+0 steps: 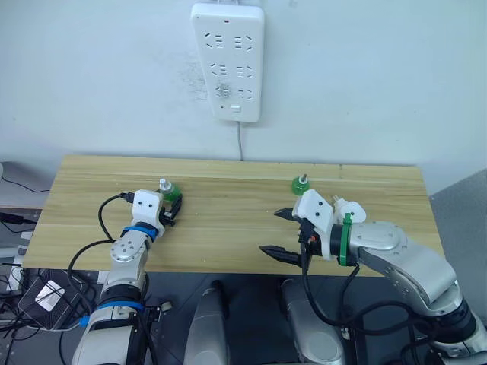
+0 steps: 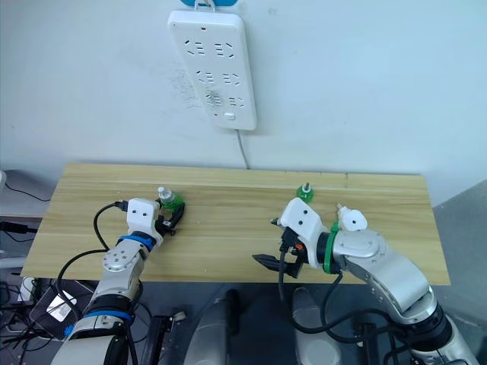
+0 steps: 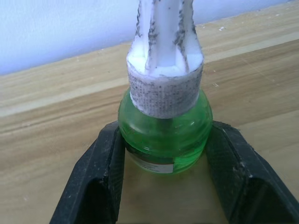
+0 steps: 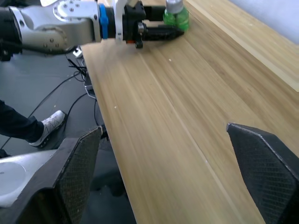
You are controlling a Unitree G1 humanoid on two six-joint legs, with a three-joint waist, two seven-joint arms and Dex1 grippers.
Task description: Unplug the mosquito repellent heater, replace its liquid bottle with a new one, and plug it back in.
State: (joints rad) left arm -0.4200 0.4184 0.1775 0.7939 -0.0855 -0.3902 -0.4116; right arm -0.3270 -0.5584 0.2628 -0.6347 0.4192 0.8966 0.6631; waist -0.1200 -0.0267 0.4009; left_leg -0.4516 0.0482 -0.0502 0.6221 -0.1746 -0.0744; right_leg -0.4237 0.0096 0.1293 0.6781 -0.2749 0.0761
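So the setup is a light wooden table (image 1: pixel 228 220) pushed up against a plain pale wall, with a long white power strip (image 1: pixel 228 59) hung vertically on the wall above the middle of it, its cord dropping down behind the tabletop. Off the table's left edge there's a tangle of black cables (image 1: pixel 30 293) and some gear on the floor, and in the right wrist view you can see a person's leg and shoe (image 4: pixel 44 130) standing by that end. On the left part of the table the left gripper (image 3: pixel 163 154) has its two black fingers closed in against either side of a green liquid bottle (image 3: pixel 163 135), touching the round body low down; the bottle stands upright with its white wick cap poking up above the fingers. A second green bottle (image 1: pixel 300 183) stands upright on its own nearer the back edge, right of center. The mosquito repellent heater (image 1: pixel 348 211) is a small white rounded lump sitting on the table just behind the right arm's wrist, near that second bottle but not touching it. The right gripper (image 1: pixel 280 233) is spread wide with nothing between its fingers, hovering over the front edge of the table, and the heater lies off to the side of them, not between them.
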